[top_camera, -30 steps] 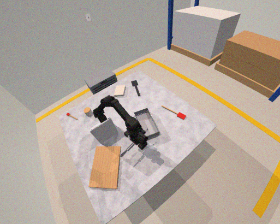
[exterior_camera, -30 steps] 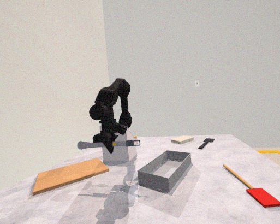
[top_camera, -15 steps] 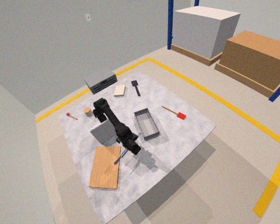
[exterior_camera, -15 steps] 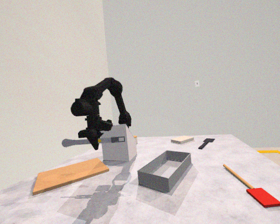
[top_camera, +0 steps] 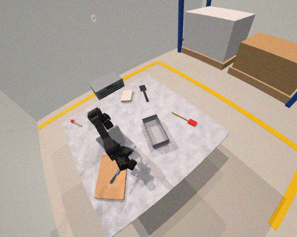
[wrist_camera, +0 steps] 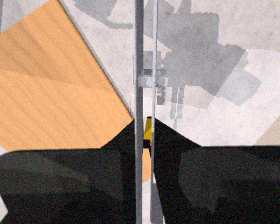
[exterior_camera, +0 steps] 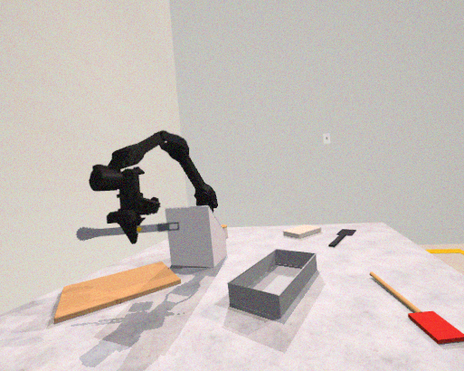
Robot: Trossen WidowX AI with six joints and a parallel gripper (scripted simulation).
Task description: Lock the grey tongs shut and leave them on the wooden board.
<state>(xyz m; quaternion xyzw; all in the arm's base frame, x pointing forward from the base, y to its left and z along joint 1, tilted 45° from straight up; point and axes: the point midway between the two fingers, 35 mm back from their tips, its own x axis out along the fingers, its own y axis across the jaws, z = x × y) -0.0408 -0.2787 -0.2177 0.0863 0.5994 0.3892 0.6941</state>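
Note:
The grey tongs [top_camera: 115, 177] [exterior_camera: 103, 233] [wrist_camera: 139, 55] hang level in the air, their rounded tips to the left in the exterior view and the end with a small rectangular loop to the right. Their two arms run close together and nearly parallel. My gripper [exterior_camera: 134, 236] [wrist_camera: 144, 122] points down and is shut on the tongs near mid-length. It is well above the table, by the edge of the wooden board [top_camera: 106, 189] [exterior_camera: 116, 285] [wrist_camera: 51, 75], which lies flat. The roasting tin [top_camera: 161, 144] [exterior_camera: 254, 304] stands apart and holds nothing. Whether the lock has caught cannot be seen.
A light grey block [top_camera: 117, 135] [exterior_camera: 190, 237] stands behind the board. A cream slab [top_camera: 127, 96] [exterior_camera: 302, 232], a black spatula [top_camera: 142, 88] [exterior_camera: 344, 235] and a red spatula [top_camera: 192, 122] [exterior_camera: 437, 327] lie farther off. A small red-headed tool [top_camera: 72, 121] lies near the table's left edge.

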